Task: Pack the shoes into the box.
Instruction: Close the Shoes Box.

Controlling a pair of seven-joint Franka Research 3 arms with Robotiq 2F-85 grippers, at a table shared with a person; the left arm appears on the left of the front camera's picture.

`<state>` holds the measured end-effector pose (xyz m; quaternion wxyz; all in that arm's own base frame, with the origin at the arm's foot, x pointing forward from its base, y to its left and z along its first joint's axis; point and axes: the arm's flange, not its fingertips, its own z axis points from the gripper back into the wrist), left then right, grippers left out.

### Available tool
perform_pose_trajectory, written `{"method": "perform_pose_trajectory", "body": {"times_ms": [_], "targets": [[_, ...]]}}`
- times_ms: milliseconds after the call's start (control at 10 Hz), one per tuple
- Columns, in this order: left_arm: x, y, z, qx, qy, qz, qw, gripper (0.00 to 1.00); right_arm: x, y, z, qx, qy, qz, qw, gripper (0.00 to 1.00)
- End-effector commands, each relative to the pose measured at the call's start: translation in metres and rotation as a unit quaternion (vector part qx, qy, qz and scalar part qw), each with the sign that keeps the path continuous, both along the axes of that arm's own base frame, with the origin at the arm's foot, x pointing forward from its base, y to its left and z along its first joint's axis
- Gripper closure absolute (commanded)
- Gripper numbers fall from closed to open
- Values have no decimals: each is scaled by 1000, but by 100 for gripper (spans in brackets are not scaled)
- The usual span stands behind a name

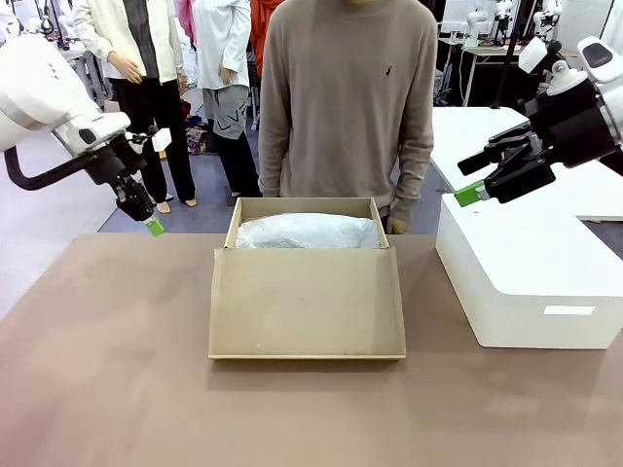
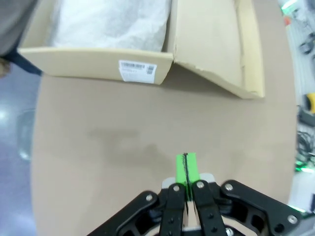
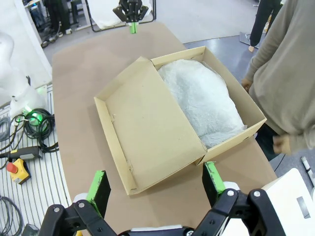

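The tan cardboard box (image 1: 306, 207) stands open at the table's far middle. Its hinged lid (image 1: 307, 302) lies flat on the near side. Crinkled white tissue paper (image 1: 307, 232) heaps up inside, and the shoes are hidden or out of view. My left gripper (image 1: 154, 226) hangs shut above the table's far left, holding nothing; in its wrist view the left gripper (image 2: 186, 169) has its pads pressed together, short of the box (image 2: 98, 63). My right gripper (image 1: 469, 180) hovers open above the white block. From its wrist, the right gripper (image 3: 156, 186) looks down on the lid (image 3: 147, 128) and tissue (image 3: 202, 98).
A large white block (image 1: 526, 282) sits on the table's right side. A person in a beige sweater (image 1: 346, 97) stands behind the box, one hand (image 1: 397, 226) near its far right corner. Bare brown tabletop (image 1: 107, 370) spreads left of and in front of the lid.
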<state>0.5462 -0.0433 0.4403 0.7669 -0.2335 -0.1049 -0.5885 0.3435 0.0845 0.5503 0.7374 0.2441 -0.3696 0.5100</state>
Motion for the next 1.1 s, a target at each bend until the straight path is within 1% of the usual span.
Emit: {"method": "perform_pose_trajectory", "body": {"times_ms": [0, 200, 300, 500, 600, 1000], "targets": [[-1, 1, -13, -38, 15, 7, 999, 100, 4, 2, -2, 14, -14, 11, 1000, 0], [-2, -1, -27, -48, 29, 12, 998, 100, 4, 2, -2, 14, -14, 11, 1000, 0], [-2, -1, -29, -49, 30, 10, 998, 100, 4, 2, -2, 14, -14, 11, 1000, 0], [-5, 0, -25, -40, 26, 10, 999, 100, 4, 2, -2, 14, -14, 11, 1000, 0], [1, -3, -30, -33, 35, 15, 999, 100, 4, 2, -2, 14, -14, 11, 1000, 0], [1, -4, -29, -33, 34, 15, 999, 100, 4, 2, -2, 14, -14, 11, 1000, 0]]}}
